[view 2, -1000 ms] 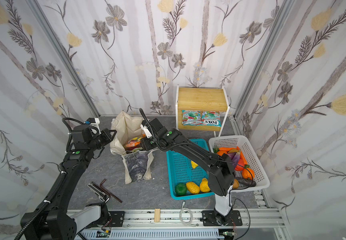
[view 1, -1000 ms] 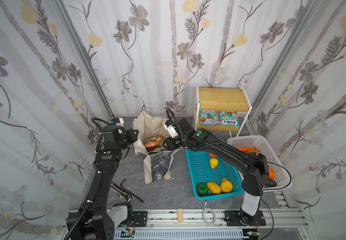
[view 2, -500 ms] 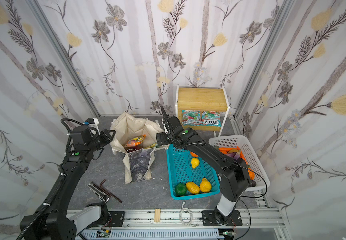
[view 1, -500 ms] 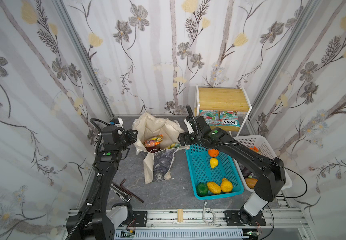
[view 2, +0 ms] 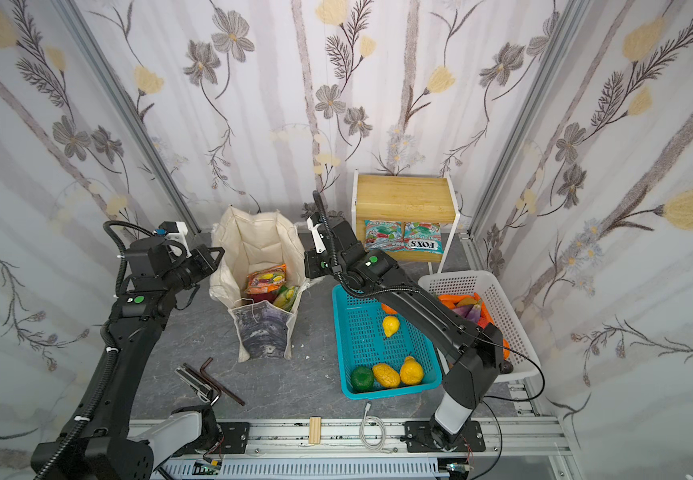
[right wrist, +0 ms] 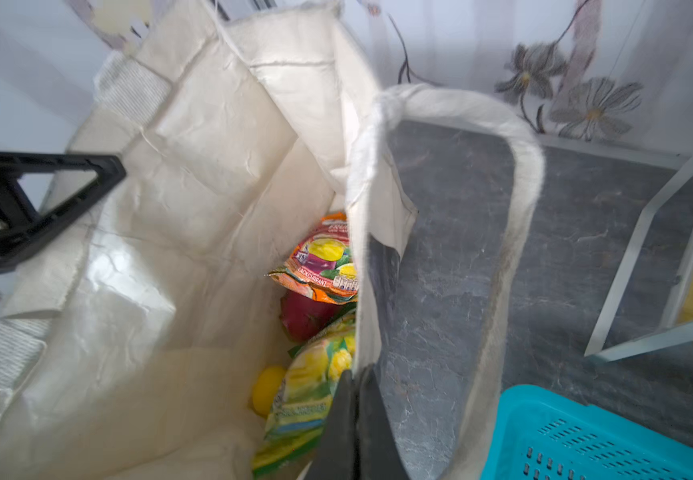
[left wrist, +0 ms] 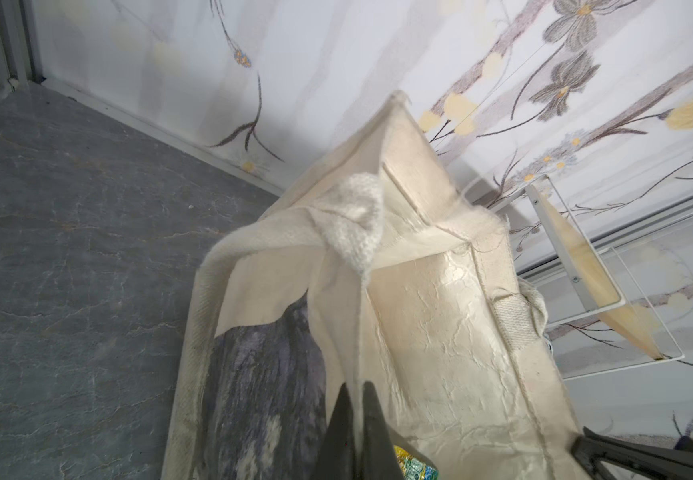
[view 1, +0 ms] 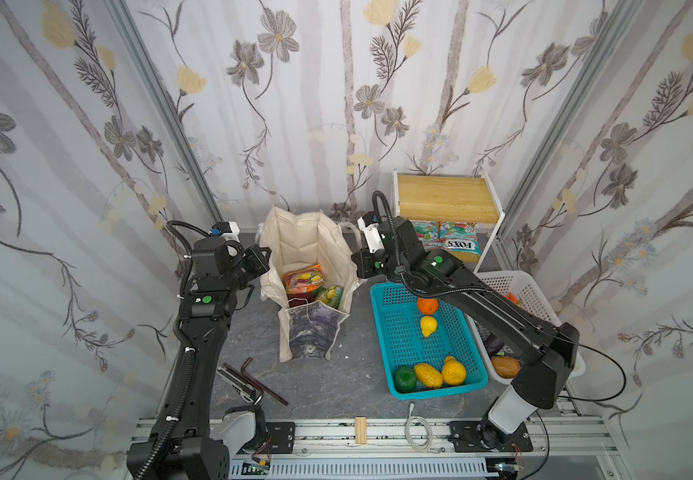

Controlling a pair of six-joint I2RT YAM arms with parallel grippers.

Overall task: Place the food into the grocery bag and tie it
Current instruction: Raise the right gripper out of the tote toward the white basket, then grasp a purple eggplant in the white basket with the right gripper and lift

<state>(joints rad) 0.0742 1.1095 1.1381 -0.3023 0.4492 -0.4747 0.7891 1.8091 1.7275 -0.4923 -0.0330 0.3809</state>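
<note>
"What's the left tool (left wrist: pixel 355 401) doing?"

"It's clamped tight on the left rim of the canvas tote (view 1: pixel 307 241). In its wrist view the cream cloth edge runs straight between the closed jaws."

"And the tote itself?"

"It's standing on the grey desk (view 1: pixel 253 340), toward the back wall, with its mouth stretched wide between the two arms. It's cream cloth with a pale crinkled lining. The front face sags outward toward us and carries a grey-blue painting print (view 1: pixel 313 332)."

"Anything inside?"

"An orange snack packet (view 1: pixel 303 279) on top and a green-yellow packet (view 1: pixel 330 294) beside it. The right wrist view shows a red dragon fruit (right wrist: pixel 305 316) between them and a small yellow fruit (right wrist: pixel 267 388) low down."

"The right tool (right wrist: pixel 355 376)?"

"Closed too, gripping the opposite rim. A cloth handle (right wrist: pixel 519 174) loops out past it over the desk."

"And further right?"

"A teal basket (view 1: pixel 382 332) sits just beside the tote, with an orange (view 1: pixel 427 305) and a lemon (view 1: pixel 428 325) among the fruit in it. Beyond that is a white basket (view 1: pixel 544 299), partly hidden behind the right arm."
</note>
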